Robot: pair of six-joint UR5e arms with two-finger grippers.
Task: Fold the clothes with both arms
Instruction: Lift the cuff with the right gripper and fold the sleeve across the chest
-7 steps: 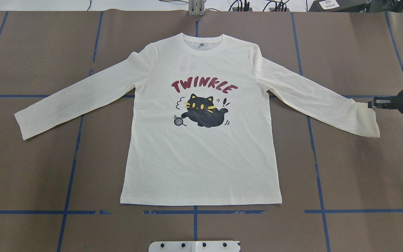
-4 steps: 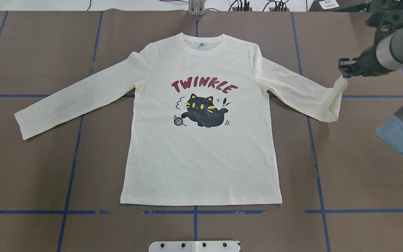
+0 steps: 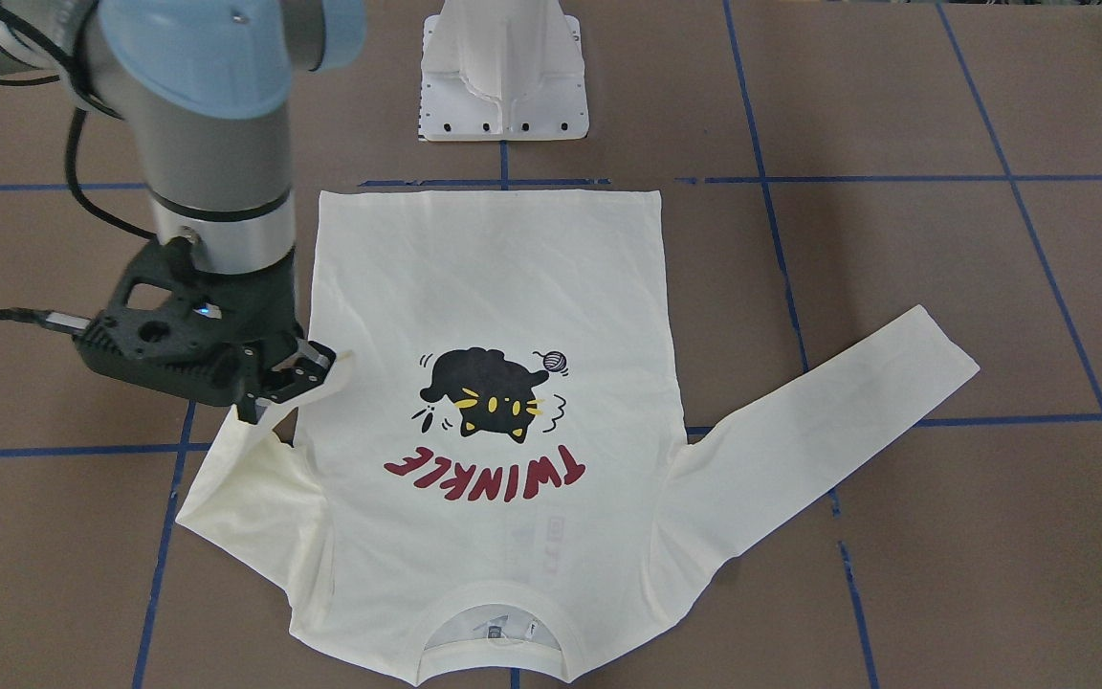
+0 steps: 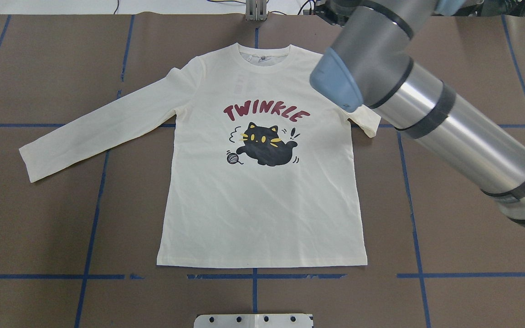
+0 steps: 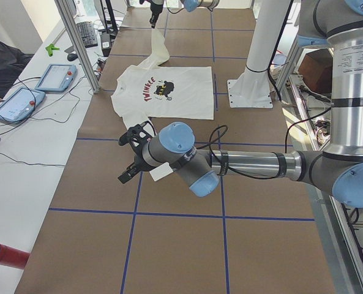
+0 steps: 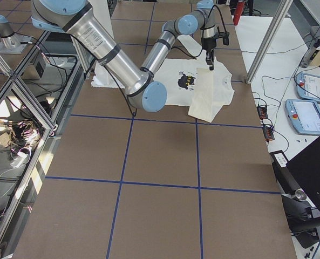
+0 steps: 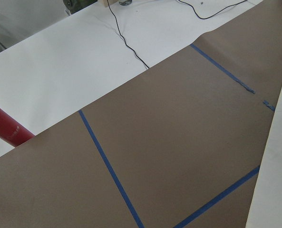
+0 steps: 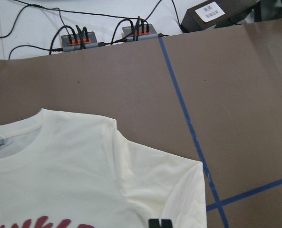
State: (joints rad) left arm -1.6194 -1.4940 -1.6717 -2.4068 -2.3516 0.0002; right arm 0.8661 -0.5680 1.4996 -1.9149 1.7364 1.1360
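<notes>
Right gripper (image 3: 288,378) is clamped on the cuff of the shirt's right sleeve (image 3: 245,478) and holds it up over the right side edge of the shirt (image 4: 262,205), level with the cat print. The sleeve hangs doubled back from the shoulder. In the overhead view you lose the fingers behind the right arm (image 4: 426,114).

Left gripper (image 5: 132,156) shows only in the left side view, so you cannot tell how its jaws stand. It hovers over bare surface toward the tabletop's left end, well apart from the shirt body.

The tabletop (image 4: 449,255) is covered in brown paper with a grid of blue tape (image 4: 39,276). The white pedestal base (image 3: 503,86) sits at the robot's edge, near the hem.

The shirt lies print up at mid-tabletop, collar toward the far edge and hem toward the robot. Its left sleeve (image 4: 98,127) lies flat, angled out toward the left end.

Beyond the far edge you get a white bench with two tablet-like pendants (image 5: 56,76), cables, power strips (image 8: 79,38) and a red cylinder (image 5: 7,254).
</notes>
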